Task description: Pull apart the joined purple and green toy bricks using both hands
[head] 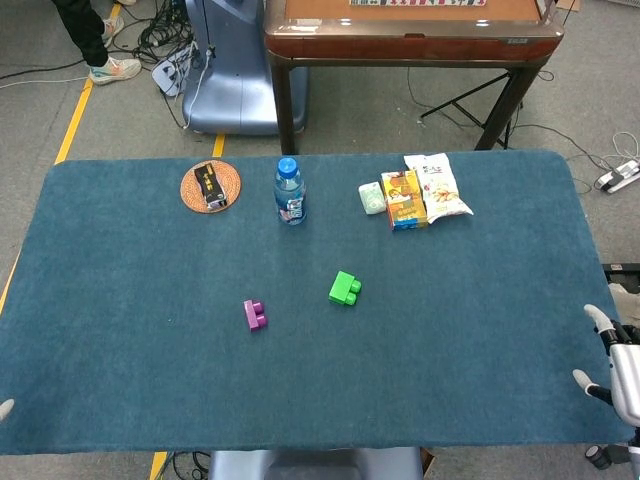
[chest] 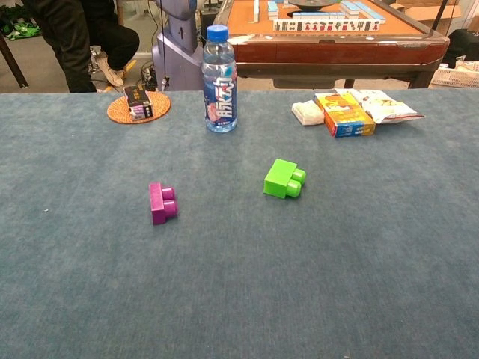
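Observation:
The purple brick [head: 255, 315] [chest: 162, 203] and the green brick [head: 345, 288] [chest: 284, 179] lie apart on the blue table cloth, a short gap between them, near the table's middle. My right hand [head: 612, 362] hangs at the table's far right edge with its fingers spread and nothing in it. Of my left hand [head: 4, 408] only one outstretched fingertip shows, at the lower left corner of the head view, far from both bricks. The chest view shows neither hand.
A water bottle [head: 290, 192] [chest: 220, 78] stands behind the bricks. A woven coaster [head: 210, 186] with a small box sits at the back left, snack packs [head: 420, 190] at the back right. A wooden table stands beyond the far edge.

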Tool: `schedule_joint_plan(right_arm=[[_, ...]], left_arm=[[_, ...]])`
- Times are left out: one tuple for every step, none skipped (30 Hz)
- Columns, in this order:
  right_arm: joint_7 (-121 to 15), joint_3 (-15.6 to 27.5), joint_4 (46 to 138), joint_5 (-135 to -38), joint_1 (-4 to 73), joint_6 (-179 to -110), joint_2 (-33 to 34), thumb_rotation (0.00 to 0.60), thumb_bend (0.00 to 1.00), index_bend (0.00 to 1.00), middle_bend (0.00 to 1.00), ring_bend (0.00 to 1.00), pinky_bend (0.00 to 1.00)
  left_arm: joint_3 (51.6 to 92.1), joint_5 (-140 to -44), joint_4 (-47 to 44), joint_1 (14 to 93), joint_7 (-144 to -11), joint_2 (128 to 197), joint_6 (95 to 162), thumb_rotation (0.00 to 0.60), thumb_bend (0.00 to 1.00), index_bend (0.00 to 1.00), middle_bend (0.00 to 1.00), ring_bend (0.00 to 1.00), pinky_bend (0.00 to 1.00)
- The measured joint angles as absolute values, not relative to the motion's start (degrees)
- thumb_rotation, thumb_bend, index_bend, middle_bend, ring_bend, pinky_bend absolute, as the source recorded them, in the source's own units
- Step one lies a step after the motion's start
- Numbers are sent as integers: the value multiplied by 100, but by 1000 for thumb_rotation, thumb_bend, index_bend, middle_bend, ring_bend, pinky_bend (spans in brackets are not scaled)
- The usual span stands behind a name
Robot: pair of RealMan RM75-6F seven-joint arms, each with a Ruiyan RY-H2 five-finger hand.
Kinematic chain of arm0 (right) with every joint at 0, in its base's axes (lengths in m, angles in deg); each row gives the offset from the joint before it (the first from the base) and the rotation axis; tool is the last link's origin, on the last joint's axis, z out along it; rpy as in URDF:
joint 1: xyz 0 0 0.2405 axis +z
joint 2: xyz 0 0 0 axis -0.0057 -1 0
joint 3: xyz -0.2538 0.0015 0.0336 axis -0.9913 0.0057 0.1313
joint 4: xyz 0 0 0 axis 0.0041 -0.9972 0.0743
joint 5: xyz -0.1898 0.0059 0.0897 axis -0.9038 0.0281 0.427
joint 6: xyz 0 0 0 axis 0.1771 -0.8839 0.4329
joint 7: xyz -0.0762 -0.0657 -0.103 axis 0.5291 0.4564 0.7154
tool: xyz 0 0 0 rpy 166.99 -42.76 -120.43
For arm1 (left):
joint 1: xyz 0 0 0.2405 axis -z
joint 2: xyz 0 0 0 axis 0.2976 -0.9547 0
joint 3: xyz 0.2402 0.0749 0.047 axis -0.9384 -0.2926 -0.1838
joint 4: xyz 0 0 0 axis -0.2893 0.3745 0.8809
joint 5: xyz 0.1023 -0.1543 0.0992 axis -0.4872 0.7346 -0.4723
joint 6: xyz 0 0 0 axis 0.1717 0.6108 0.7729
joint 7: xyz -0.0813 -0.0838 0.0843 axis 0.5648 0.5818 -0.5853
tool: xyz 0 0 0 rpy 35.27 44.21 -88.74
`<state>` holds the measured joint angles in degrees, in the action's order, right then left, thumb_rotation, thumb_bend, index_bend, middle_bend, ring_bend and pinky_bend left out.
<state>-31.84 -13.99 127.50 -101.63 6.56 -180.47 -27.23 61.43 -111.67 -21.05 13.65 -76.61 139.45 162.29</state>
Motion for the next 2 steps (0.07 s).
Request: schedule_joint_plan(right_arm=[[-3166, -1366, 12770, -10177, 647, -18021, -2732, 600, 0, 193, 364, 336, 428], [-3149, -1337, 12783, -10191, 639, -17990, -2737, 600, 0, 193, 364, 336, 428]], left_arm=[[6152, -11169, -2090, 1358, -7663, 13959, 16217, 600, 0, 248, 325, 311, 504], [6163, -11180, -2070, 1345, -7669, 13979, 16206, 600, 0, 247, 325, 311, 504]])
